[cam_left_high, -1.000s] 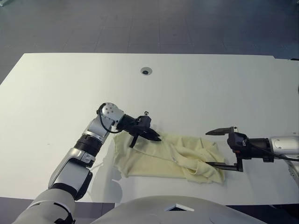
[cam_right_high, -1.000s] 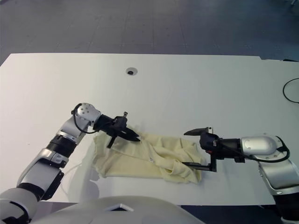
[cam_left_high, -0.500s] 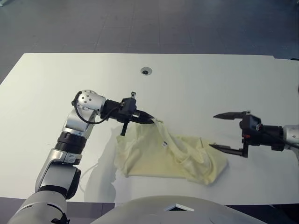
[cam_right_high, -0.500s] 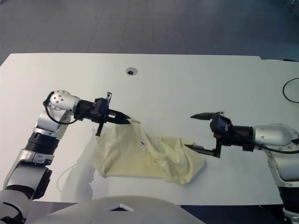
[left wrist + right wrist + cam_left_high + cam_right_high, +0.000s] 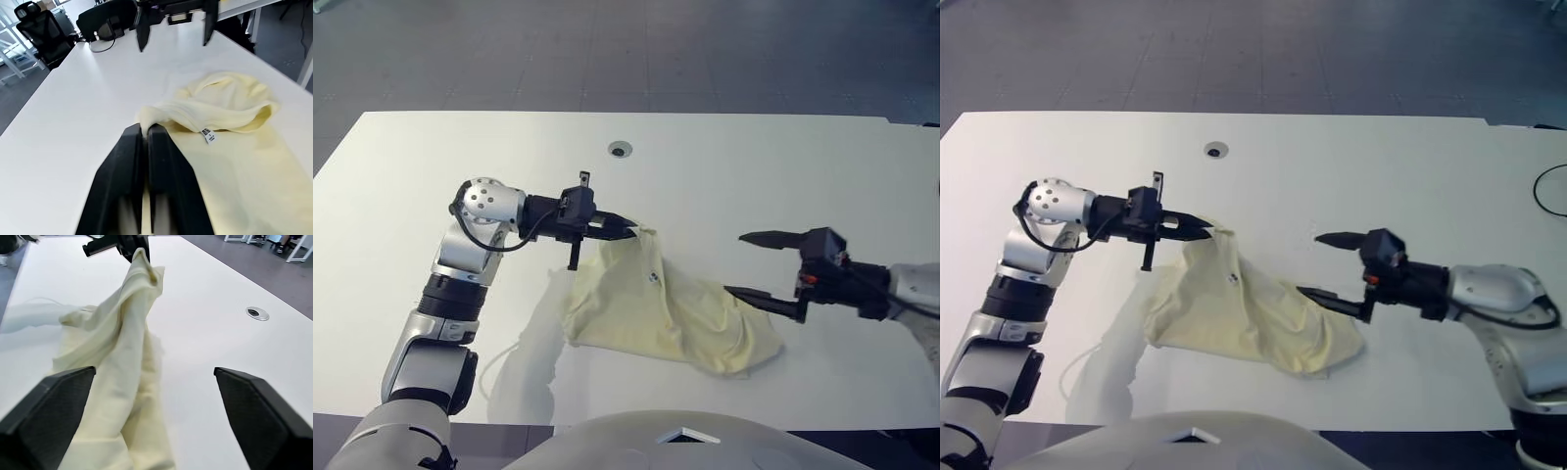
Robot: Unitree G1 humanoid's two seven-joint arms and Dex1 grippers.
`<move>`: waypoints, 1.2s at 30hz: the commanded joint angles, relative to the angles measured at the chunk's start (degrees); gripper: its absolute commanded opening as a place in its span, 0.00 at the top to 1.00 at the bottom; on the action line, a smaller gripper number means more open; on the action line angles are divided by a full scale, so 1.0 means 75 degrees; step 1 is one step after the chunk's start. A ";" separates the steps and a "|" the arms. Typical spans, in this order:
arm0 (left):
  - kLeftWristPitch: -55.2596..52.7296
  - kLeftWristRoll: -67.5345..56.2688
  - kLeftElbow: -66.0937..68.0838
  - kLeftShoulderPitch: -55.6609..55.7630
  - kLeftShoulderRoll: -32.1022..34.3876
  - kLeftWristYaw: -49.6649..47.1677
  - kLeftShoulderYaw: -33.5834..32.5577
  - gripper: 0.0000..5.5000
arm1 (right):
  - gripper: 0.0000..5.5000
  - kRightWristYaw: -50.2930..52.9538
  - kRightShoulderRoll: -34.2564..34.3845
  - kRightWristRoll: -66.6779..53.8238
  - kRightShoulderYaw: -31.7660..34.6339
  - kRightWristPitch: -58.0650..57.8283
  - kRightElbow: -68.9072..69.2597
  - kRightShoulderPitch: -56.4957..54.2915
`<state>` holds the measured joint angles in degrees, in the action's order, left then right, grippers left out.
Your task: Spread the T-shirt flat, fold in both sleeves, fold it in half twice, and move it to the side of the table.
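A pale yellow T-shirt (image 5: 656, 308) lies crumpled on the white table (image 5: 754, 166) near its front edge. My left gripper (image 5: 626, 230) is shut on the shirt's upper edge and holds it lifted, so the cloth hangs in a peak down to the table. The pinched fold sits between the black fingers (image 5: 161, 147) in the left wrist view. My right gripper (image 5: 739, 264) stands open at the shirt's right end. Its lower finger is just over the fabric and its upper finger is in the air. In the right wrist view, the raised cloth (image 5: 122, 333) stands between the open fingers (image 5: 58, 396).
A round cable hole (image 5: 620, 149) is set in the table toward the back. Bare tabletop lies left, right and behind the shirt. A black cable (image 5: 1552, 191) curls at the right edge. Office chairs (image 5: 41, 29) stand beyond the table.
My left gripper has lifted the shirt's edge up and back to the left, pulling the cloth into a peak. The open right gripper rose, staying near the shirt's right end.
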<state>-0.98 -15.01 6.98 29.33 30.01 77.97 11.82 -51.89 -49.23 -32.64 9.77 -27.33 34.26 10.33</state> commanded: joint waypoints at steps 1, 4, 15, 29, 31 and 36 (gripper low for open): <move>-0.0210 0.0587 0.0250 0.0422 -0.0190 -0.0571 0.0321 1.00 | 0.15 0.1356 0.0687 0.0712 -0.0521 -0.0258 0.0803 0.0646; -0.0209 0.0788 0.0444 0.0567 -0.0319 -0.0766 0.0467 1.00 | 0.05 0.2413 0.1240 0.1160 -0.0956 -0.0562 0.1566 0.1281; 0.0060 0.0982 0.0969 0.0785 -0.0382 -0.0954 0.0482 1.00 | 0.02 0.4143 0.2247 0.2939 -0.3026 0.0115 0.3164 0.3196; 0.0031 0.0996 0.0969 0.0748 -0.0465 -0.1032 0.0499 1.00 | 0.41 0.5142 0.2597 0.6333 -0.5263 0.1731 0.1147 0.3229; 0.0012 0.1002 0.0956 0.0740 -0.0480 -0.1057 0.0493 1.00 | 0.47 0.5186 0.2648 0.6634 -0.5410 0.1835 0.0910 0.3188; 0.0018 0.0976 0.0948 0.0703 -0.0506 -0.1049 0.0486 1.00 | 0.61 0.5370 0.2849 0.7162 -0.5461 0.2158 0.0769 0.3084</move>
<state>-0.72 -8.12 14.57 33.88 25.97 70.43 15.32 -12.50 -28.55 19.54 -31.51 -12.30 40.17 33.76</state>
